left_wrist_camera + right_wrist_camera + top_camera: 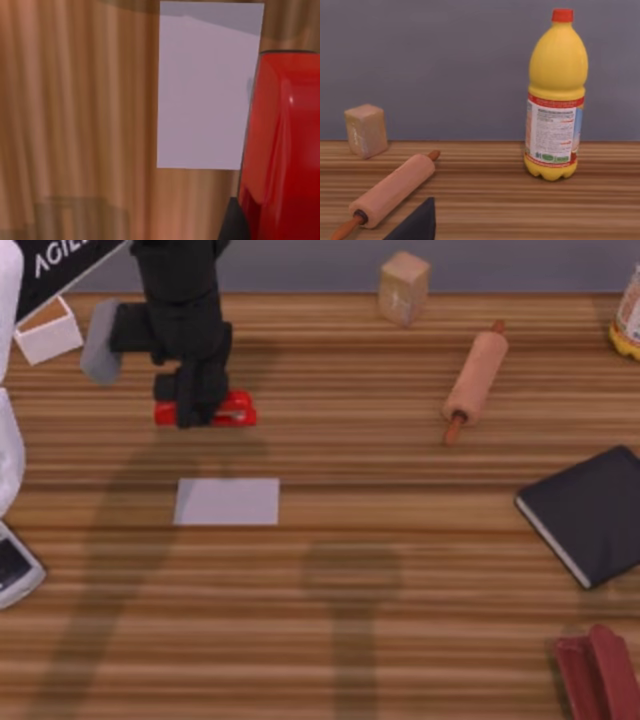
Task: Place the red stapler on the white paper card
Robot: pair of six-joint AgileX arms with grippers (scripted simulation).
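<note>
On a striped wooden table (400, 540) backed by a plain grey wall, I see my left arm reaching down near the far left. Its left gripper (200, 405) sits right over the red stapler (232, 408); the fingers are pinching it. The white paper card (227, 502) lies flat just in front of the stapler, apart from it and bare. In the left wrist view the stapler (282, 145) fills one edge, with the card (205, 90) beside it.

My right gripper is out of sight; its wrist camera looks across the far right of the table at a yellow bottle (555, 100), a rolling pin (390, 192) and a tan block (366, 130).

Elsewhere on the table, a black book (590, 515) lies at the right, and a dark red ridged object (600, 675) sits in the near right corner.
</note>
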